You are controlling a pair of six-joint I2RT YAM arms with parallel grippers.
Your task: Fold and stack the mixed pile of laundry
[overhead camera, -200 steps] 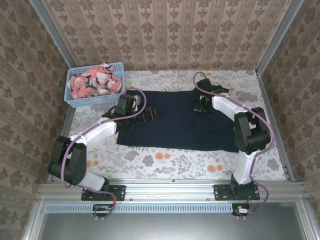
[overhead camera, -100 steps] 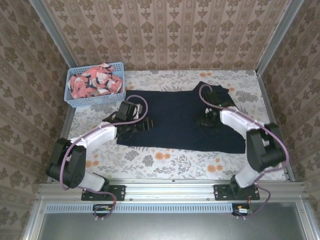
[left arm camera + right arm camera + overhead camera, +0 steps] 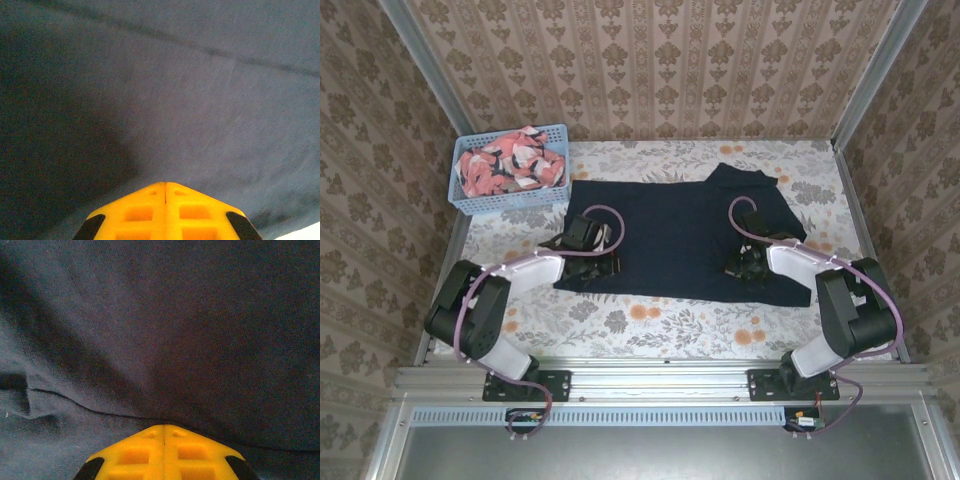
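The dark navy garment (image 3: pixel 670 235) lies spread flat across the middle of the floral table (image 3: pixel 660 325). The coral-pink printed garment (image 3: pixel 510 165) sits bunched in the light blue basket (image 3: pixel 508 204) at the far left. My left gripper (image 3: pixel 608 262) rests low on the navy cloth near its front left corner. In the left wrist view its yellow fingers (image 3: pixel 165 184) are shut tip to tip against the cloth (image 3: pixel 175 90). My right gripper (image 3: pixel 742 265) sits on the garment's front right part, also shut (image 3: pixel 164 426), its tips at a fold edge of the navy fabric (image 3: pixel 200 315). No cloth shows between either pair of fingers.
Patterned walls and metal rails close in the table on three sides. A strip of bare floral tabletop runs along the front between the garment and the arm bases. A flap of the navy garment (image 3: pixel 760 195) sticks out at the far right.
Both arms have drawn back toward the near edge across the navy garment. The left gripper went from open to shut. The right arm left the far right corner, uncovering the flap there.
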